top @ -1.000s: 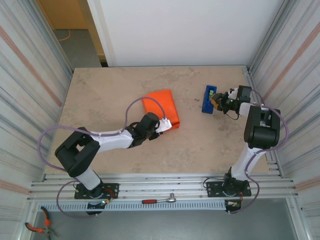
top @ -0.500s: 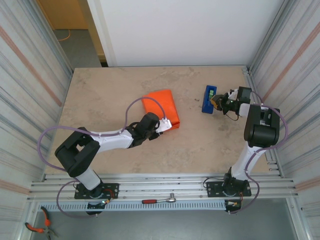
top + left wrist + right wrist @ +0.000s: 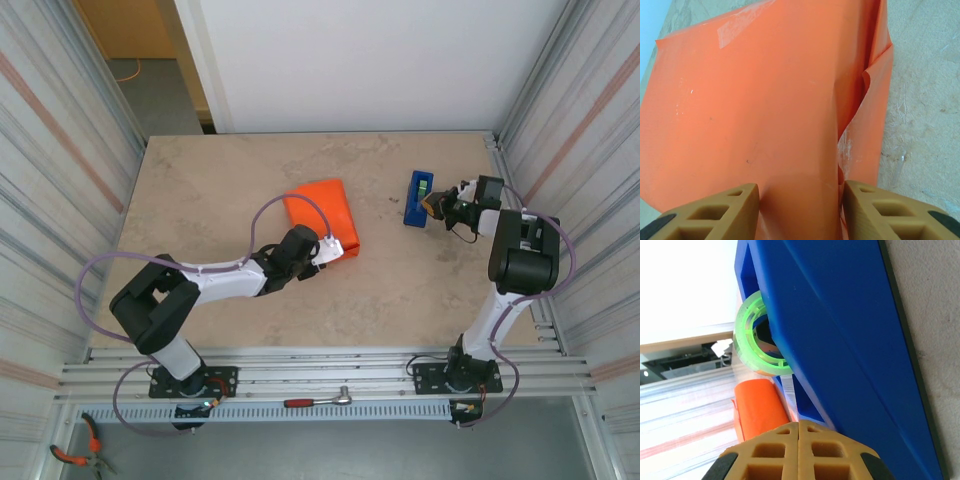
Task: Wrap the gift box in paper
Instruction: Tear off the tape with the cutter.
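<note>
The box [image 3: 322,210] lies in the middle of the table [image 3: 220,190] with the paper [image 3: 750,100] folded over it. The left gripper [image 3: 797,202] is half open and holds the near end of the box through the paper, one finger on each side. A loose flap [image 3: 875,115] sticks out on one side and needs tape. The right gripper [image 3: 799,432] is shut tight at the blue tape holder [image 3: 417,197], just by the green tape roll [image 3: 752,335]. It looks like it pinches the tape end, but I cannot tell for sure. To do this well, pull the tape out slow and straight. The left gripper should not let go, or the paper may spring open.
</note>
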`<state>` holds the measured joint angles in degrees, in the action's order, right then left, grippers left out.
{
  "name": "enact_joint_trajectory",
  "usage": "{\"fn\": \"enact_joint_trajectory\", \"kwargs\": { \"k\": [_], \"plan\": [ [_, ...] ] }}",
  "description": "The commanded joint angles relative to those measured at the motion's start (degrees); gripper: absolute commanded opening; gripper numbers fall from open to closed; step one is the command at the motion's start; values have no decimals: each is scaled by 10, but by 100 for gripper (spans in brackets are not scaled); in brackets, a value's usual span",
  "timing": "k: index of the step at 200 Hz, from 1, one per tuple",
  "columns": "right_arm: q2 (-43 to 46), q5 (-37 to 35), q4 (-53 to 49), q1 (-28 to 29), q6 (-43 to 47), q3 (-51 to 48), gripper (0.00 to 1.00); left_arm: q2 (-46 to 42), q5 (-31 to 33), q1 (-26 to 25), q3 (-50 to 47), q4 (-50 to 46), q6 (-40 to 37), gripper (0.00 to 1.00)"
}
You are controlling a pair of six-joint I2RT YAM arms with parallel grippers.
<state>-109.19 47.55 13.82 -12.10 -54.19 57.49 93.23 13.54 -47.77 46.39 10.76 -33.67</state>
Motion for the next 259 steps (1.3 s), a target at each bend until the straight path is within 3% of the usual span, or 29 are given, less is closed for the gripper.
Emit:
{"fn": "enact_joint_trajectory", "kwargs": {
  "k": [1, 120, 259],
  "plan": [
    [33, 35, 45, 0, -46, -19, 0, 11, -11, -6, 1, -18, 4, 48],
    [120, 40, 91, 2, -96, -84, 0, 10, -11, -8, 1, -21, 5, 48],
    [164, 1, 102, 21, -83, -211, 0, 12, -10, -11, 1, -22, 4, 48]
  ]
}}
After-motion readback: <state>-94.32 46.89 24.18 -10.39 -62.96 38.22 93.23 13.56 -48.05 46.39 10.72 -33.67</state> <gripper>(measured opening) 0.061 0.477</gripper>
